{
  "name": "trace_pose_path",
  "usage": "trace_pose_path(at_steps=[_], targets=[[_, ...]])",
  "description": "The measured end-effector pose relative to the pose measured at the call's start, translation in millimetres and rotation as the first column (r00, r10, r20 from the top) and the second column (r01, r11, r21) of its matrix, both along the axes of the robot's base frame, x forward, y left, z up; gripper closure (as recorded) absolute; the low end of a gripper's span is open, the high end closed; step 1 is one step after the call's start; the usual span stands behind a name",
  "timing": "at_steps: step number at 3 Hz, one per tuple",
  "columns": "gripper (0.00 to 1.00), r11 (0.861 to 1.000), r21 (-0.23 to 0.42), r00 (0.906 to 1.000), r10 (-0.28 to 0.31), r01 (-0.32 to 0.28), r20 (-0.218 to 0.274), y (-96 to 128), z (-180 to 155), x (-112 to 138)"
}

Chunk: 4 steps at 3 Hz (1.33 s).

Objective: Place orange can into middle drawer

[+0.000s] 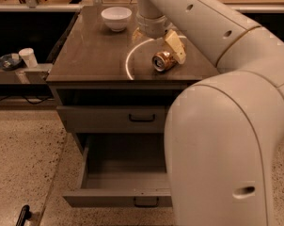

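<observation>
Middle drawer (118, 197) pulled open, well below gripper (157, 45) and camera-side of it. Upper drawer front (109, 119) shut, in between. Orange can (161, 61) on its side on cabinet top (90, 55), just under gripper on camera side, likely touching. Long axis toward camera, silver lid end forward. Grip state: open, can not held yet. White bowl (116, 18) beyond gripper, left, well apart.

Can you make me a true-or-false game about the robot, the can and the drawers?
1. The orange can lies on its side on the cabinet top. True.
2. The middle drawer is closed. False: it is pulled open.
3. The gripper is over the cabinet top, right at the orange can. True.
4. The white bowl sits in the middle drawer. False: it stands on the cabinet top, behind the can.
</observation>
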<state>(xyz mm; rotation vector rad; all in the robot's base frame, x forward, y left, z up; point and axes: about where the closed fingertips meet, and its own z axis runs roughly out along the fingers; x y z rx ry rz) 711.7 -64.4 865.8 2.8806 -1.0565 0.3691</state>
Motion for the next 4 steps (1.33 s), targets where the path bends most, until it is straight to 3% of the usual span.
trace_pose_path(at_steps=[3, 4], targets=[[0.64, 1.000, 0.011, 0.9974, -0.011, 0.012, -0.071, -25, -20, 7], [0.86, 0.998, 0.050, 0.9959, -0.036, 0.040, -0.083, -18, -16, 1]])
